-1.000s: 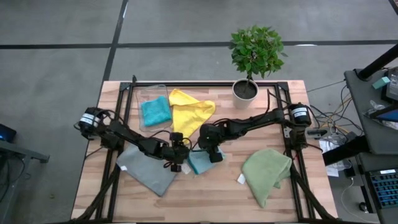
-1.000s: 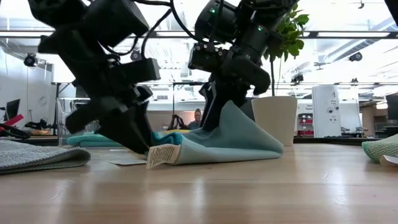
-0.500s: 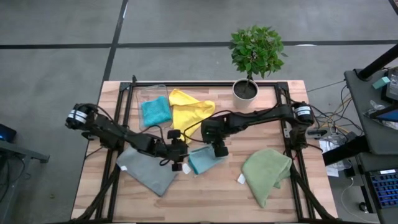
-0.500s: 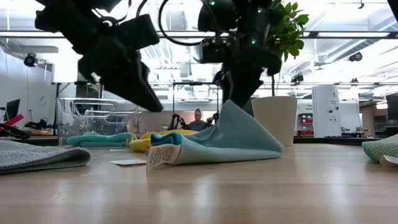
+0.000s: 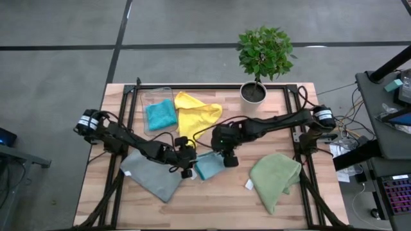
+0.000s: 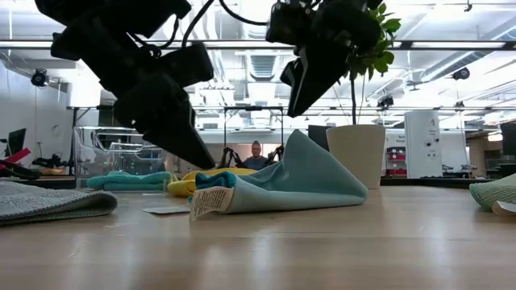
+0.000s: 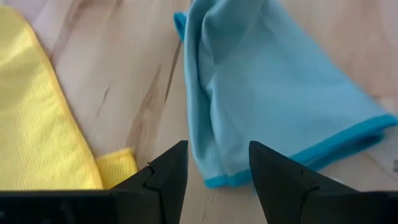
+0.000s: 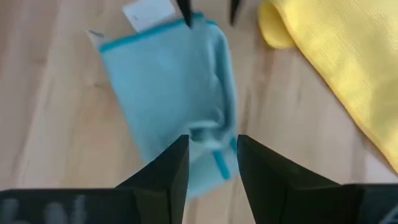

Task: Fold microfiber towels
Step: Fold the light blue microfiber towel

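A light blue towel (image 5: pixel 209 165) lies folded on the wooden table between my two grippers. Its white tag (image 6: pixel 211 201) hangs at the near left corner, and one fold (image 6: pixel 300 153) stands up as a peak. My left gripper (image 7: pixel 214 149) is open, slanting down just above the towel's tag end (image 6: pixel 214 179). Higher up, my right gripper (image 8: pixel 211 140) is also open, clear of the peak. Nearby lie a grey towel (image 5: pixel 151 173), an olive green towel (image 5: pixel 276 176) and a yellow towel (image 5: pixel 196 115). A teal towel (image 5: pixel 160 114) rests in a clear bin.
A potted plant (image 5: pixel 255 90) stands at the table's far edge, right of centre. The clear plastic bin (image 5: pixel 157 96) sits at the far left. A dark frame (image 5: pixel 212 86) runs around the tabletop. Bare wood (image 5: pixel 212 202) shows along the near edge.
My right gripper has risen straight off the light blue towel's raised fold, and the fold still stands as a peak. My left gripper has lifted from the table at the towel's tag end and rolled. The towel has stayed where it was.
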Robot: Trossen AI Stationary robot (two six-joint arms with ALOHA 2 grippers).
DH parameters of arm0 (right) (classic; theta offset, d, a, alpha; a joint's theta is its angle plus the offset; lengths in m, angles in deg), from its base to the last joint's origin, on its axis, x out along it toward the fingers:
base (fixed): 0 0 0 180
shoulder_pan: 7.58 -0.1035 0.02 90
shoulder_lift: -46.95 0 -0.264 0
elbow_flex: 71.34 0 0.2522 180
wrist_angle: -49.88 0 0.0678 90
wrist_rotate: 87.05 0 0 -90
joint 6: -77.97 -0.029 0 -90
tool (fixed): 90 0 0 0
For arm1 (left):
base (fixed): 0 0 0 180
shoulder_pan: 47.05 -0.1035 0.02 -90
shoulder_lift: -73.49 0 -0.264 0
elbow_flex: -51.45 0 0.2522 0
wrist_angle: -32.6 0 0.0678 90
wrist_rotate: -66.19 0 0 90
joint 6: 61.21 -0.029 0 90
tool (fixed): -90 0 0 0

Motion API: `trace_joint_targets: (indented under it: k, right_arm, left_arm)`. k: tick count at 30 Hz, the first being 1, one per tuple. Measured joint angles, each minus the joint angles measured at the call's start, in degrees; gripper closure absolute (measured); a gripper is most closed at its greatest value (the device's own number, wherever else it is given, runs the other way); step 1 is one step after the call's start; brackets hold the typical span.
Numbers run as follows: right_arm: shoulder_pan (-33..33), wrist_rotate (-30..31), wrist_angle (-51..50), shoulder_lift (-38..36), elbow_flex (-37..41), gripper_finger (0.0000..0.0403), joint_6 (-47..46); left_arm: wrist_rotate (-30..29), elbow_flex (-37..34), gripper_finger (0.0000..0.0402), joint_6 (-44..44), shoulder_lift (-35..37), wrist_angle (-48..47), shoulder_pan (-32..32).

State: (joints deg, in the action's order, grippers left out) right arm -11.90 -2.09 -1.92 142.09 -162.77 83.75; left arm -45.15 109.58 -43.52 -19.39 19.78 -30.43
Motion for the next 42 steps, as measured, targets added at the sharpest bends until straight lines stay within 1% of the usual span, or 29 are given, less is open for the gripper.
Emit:
trace_joint_targets:
  k: [5,13,16,19,21,25,32,39,42]
  right_arm:
    - [-1.79,0.0,6.22,0.24,3.28,0.0276,-0.96]
    - [-1.81,0.55,12.24,0.28,8.8,0.0295,-2.66]
    - [-1.81,0.87,14.55,0.28,10.6,0.0318,-1.84]
    - [-1.79,3.25,14.94,0.28,11.57,0.0358,-0.76]
    - [-1.76,4.04,15.05,0.28,11.99,0.0384,0.1]
    - [-1.56,5.27,15.04,0.28,12.1,0.0391,0.55]
    - [0.95,5.69,15.06,0.28,12.37,0.0393,1.99]
    - [5.74,5.68,18.53,0.28,16.63,0.0394,4.34]
    - [7.05,5.11,22.42,0.58,19.19,0.0394,6.23]
  left_arm:
    - [0.04,0.02,0.0246,0.01,-0.1,0.58,0.0]
    - [0.09,0.02,0.0246,0.05,-0.1,0.43,0.0]
    - [0.11,0.02,0.0246,0.11,-0.1,0.21,0.0]
    - [0.36,0.02,0.025,0.17,-0.1,0.19,0.0]
    - [0.86,0.02,0.0259,0.16,-0.12,0.19,0.0]
    - [1.5,0.02,0.0293,0.23,-1.32,0.11,0.0]
    - [2.3,0.02,0.039,1.51,-3.93,-0.38,0.0]
    - [4.21,0.02,0.04,1.51,-3.93,-0.35,0.0]
    - [4.21,0.02,0.04,1.52,-3.88,-0.29,-0.02]
